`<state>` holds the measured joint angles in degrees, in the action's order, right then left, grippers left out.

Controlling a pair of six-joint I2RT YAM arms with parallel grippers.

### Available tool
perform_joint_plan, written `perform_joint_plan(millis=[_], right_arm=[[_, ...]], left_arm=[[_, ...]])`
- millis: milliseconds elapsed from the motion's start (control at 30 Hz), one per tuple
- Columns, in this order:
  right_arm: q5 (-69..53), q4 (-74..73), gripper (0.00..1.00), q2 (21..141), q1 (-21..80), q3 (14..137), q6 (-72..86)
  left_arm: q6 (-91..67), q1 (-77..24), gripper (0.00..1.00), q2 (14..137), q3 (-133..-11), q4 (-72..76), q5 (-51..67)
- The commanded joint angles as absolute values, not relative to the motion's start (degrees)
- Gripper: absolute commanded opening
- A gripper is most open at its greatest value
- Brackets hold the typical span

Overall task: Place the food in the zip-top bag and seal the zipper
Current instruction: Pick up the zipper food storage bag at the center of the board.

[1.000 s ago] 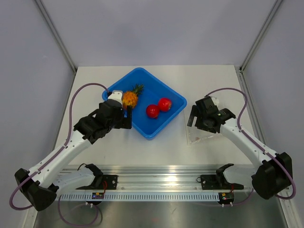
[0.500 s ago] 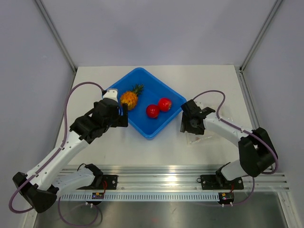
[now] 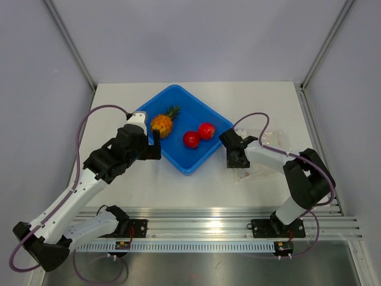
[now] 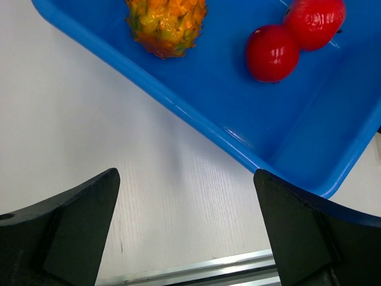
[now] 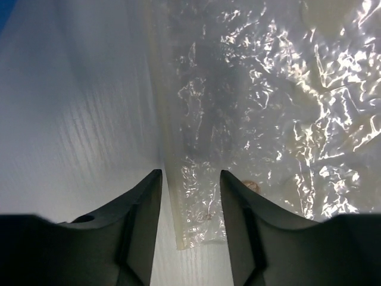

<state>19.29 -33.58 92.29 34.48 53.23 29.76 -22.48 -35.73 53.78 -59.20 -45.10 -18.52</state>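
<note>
Top view: the right gripper (image 3: 233,156) has swung inward to the zip-top bag's (image 3: 255,173) near-tray edge. The food stays in the blue tray (image 3: 178,164).

Left wrist: the left gripper (image 4: 184,196) hangs spread beside the pineapple (image 4: 166,24).

Right wrist: the jaws are narrowing astride the zipper (image 5: 162,119), not yet pinching, so a grab seems near.

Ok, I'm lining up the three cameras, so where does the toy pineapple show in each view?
Top external: the pineapple lies in the left part of the blue tray.
Left wrist: at the top edge, left of centre, inside the tray.
Right wrist: not in it.
Shared landmark: the blue tray, seen in the top and left wrist views.
</note>
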Motion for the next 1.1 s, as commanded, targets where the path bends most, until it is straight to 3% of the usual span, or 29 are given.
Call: perform_joint_plan(millis=[0, 67, 133, 167, 200, 233, 400, 700, 867, 1067], right_arm=[[23.7, -31.8, 0.48, 93.4, 35.2, 54.9, 30.8], [24.3, -31.5, 0.42, 93.2, 35.2, 54.3, 31.6], [24.8, -31.6, 0.29, 92.2, 35.1, 53.6, 32.2], [25.5, -31.7, 0.2, 91.8, 35.2, 53.4, 32.4], [25.7, -31.9, 0.02, 91.4, 35.1, 53.3, 32.6], [25.9, -32.3, 0.0, 91.0, 35.1, 53.3, 33.0], [26.5, -36.5, 0.0, 85.9, 35.2, 53.2, 33.3], [21.6, -43.4, 0.0, 58.6, 35.2, 54.0, 32.1], [18.3, -48.5, 0.0, 54.6, 35.2, 57.4, 32.4], [15.2, -50.1, 0.0, 47.3, 35.1, 58.3, 32.8]], left_arm=[[-21.8, -35.4, 0.99, 54.1, -59.4, -41.6, -15.5], [-21.8, -35.4, 0.99, 54.1, -59.3, -41.2, -15.1], [-21.8, -35.4, 0.99, 54.1, -59.3, -41.2, -15.0], [-21.5, -35.4, 0.99, 54.1, -59.4, -41.3, -15.1], [-21.3, -35.4, 0.99, 54.2, -59.6, -41.3, -14.3], [-20.9, -35.4, 0.99, 54.3, -59.7, -41.3, -13.5], [-21.8, -35.4, 0.99, 54.7, -60.2, -41.7, -8.2], [-27.2, -41.1, 0.98, 58.6, -64.1, -37.1, 3.6], [-35.4, -46.6, 0.92, 62.9, -64.0, -25.0, 9.4], [-40.3, -49.0, 0.92, 74.5, -68.7, -16.7, 11.9]])
